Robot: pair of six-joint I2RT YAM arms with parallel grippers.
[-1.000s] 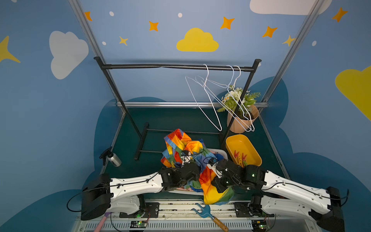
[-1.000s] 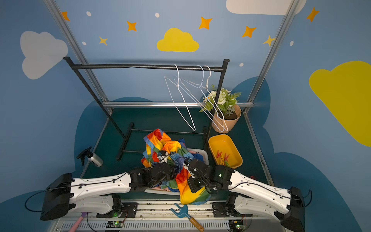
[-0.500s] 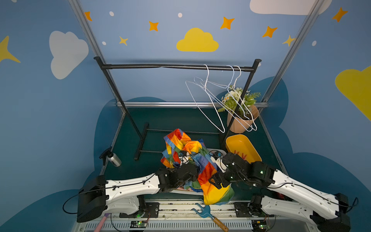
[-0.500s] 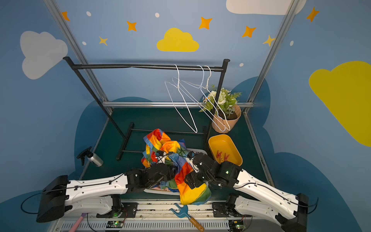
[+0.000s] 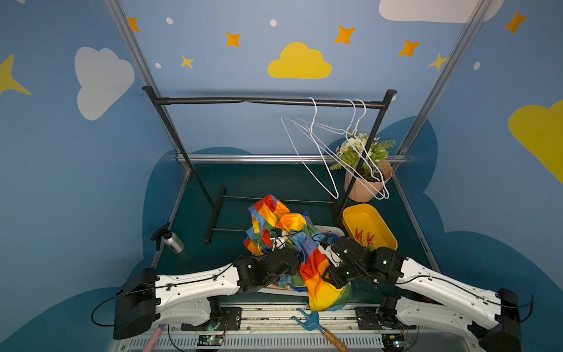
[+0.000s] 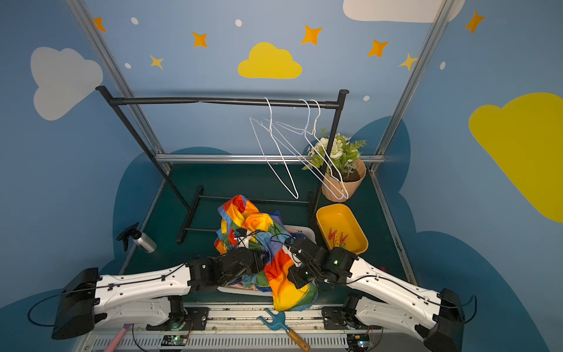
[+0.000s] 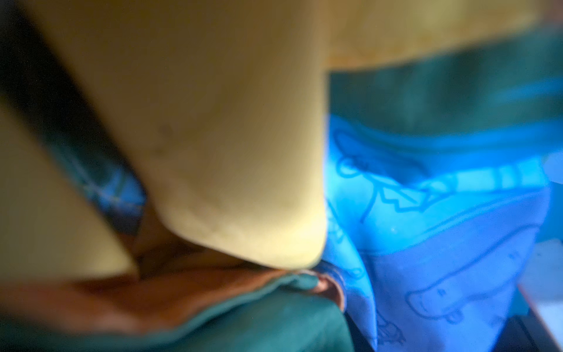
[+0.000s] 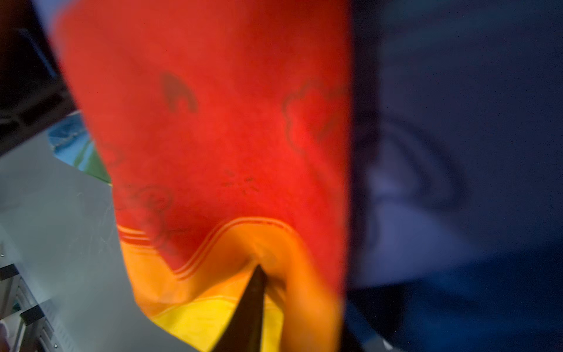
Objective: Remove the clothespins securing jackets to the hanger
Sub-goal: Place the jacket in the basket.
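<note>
The rainbow-striped jacket (image 5: 274, 216) (image 6: 246, 213) lies crumpled over a white basket (image 5: 330, 228), and one end of it hangs over the front edge. My right gripper (image 5: 330, 277) (image 6: 297, 280) is at that hanging part. In the right wrist view a dark fingertip (image 8: 253, 301) pinches the puckered orange fabric (image 8: 213, 268). My left gripper (image 5: 285, 259) is buried in the pile, and its wrist view shows two blurred beige jaws with orange, blue (image 7: 426, 243) and green cloth around them. Several red and yellow clothespins (image 5: 364, 237) (image 6: 338, 237) lie in a yellow tub. Three white wire hangers (image 5: 320, 152) hang bare on the rail.
A black clothes rack (image 5: 259, 102) stands behind the basket. A potted plant (image 5: 367, 183) is at its right foot and the yellow tub (image 5: 359, 213) sits in front of the plant. A spray bottle (image 5: 172, 242) lies at the left. A blue-headed tool (image 5: 310, 320) rests on the front rail.
My right arm swung out a little toward the tub and has come back onto the hanging rainbow fabric. The left arm has hardly moved.
</note>
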